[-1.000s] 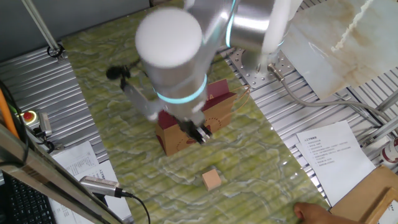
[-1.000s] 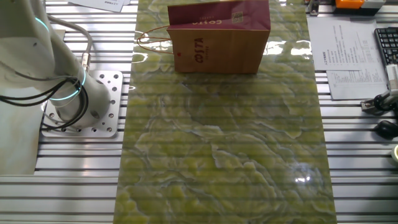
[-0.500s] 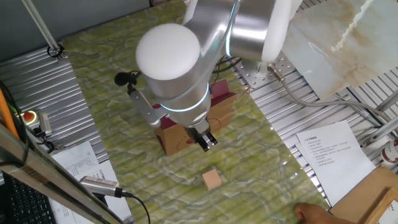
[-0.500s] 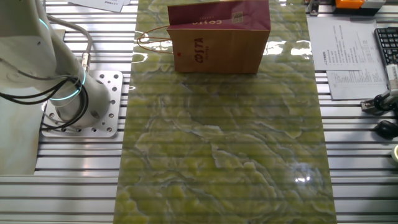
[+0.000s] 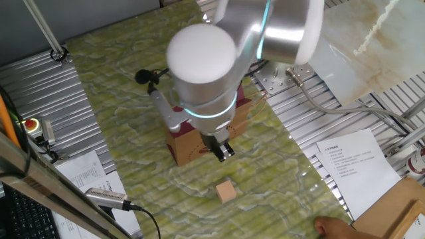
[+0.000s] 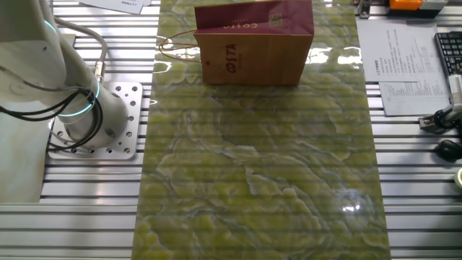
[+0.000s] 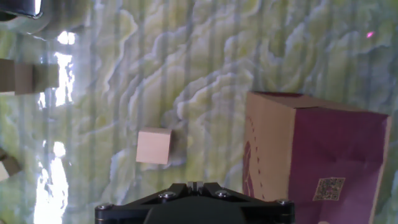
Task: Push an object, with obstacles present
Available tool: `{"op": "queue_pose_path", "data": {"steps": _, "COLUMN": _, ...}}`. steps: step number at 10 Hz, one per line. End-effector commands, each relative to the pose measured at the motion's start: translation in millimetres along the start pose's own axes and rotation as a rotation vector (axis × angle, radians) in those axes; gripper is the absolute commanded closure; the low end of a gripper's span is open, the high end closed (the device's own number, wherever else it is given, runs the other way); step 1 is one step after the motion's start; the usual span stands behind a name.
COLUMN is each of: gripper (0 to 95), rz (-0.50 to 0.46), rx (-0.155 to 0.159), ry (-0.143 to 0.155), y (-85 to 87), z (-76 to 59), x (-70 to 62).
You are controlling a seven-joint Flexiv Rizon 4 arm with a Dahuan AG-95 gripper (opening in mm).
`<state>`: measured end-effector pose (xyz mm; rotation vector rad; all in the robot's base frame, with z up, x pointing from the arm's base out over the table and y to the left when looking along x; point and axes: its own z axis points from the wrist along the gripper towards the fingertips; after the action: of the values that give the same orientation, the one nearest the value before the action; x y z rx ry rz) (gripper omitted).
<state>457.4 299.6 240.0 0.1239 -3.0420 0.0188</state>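
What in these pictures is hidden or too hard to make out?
- The cube: absent from the other fixed view, apparently outside its frame.
- The gripper: out of frame in one fixed view; the hand view shows only its dark base at the bottom edge.
- The bag: largely hidden behind the arm in one fixed view; its lettering is partly folded away in the other.

The arm reaches over the table centre, wrist bent down, its gripper (image 5: 224, 150) pointing toward 5 o'clock, fingers pressed together, hanging above the surface.

Cube (image 5: 226, 191) near bag (image 5: 199, 143), both on mat (image 5: 119, 79)
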Motion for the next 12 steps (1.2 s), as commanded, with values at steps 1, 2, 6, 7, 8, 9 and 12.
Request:
{"op": "queue_pose_path", "data": {"steps": 1, "gripper": 95.0, "rz": -0.085, "rx": -0.011, "ry": 0.012, "y": 13.9, "z": 18.2, "x": 23.1}}
{"op": "queue_pose_path", "data": {"steps": 2, "gripper": 95.0, "rz": -0.080, "rx": -0.012, "ry": 0.008, "y": 19.4, "z": 25.0, "x": 30.7}}
{"op": "queue_pose_path", "data": {"steps": 6, "gripper": 95.0, "rz": -0.037, "rx": -0.014, "ry": -0.004, "y": 44.1, "z": 45.9, "x": 44.3}}
{"op": "queue_pose_path", "data": {"steps": 7, "gripper": 95.0, "rz": -0.024, "rx": -0.014, "ry": -0.008, "y": 48.1, "z": 52.5, "x": 44.7}}
{"op": "queue_pose_path", "data": {"steps": 8, "gripper": 95.0, "rz": -0.020, "rx": -0.013, "ry": -0.009, "y": 49.6, "z": 59.6, "x": 44.8}}
{"op": "queue_pose_path", "data": {"steps": 9, "gripper": 95.0, "rz": -0.021, "rx": -0.014, "ry": -0.012, "y": 50.1, "z": 66.2, "x": 44.8}}
{"op": "queue_pose_path", "data": {"steps": 12, "gripper": 95.0, "rz": -0.011, "rx": -0.012, "ry": -0.016, "y": 51.2, "z": 78.2, "x": 45.4}}
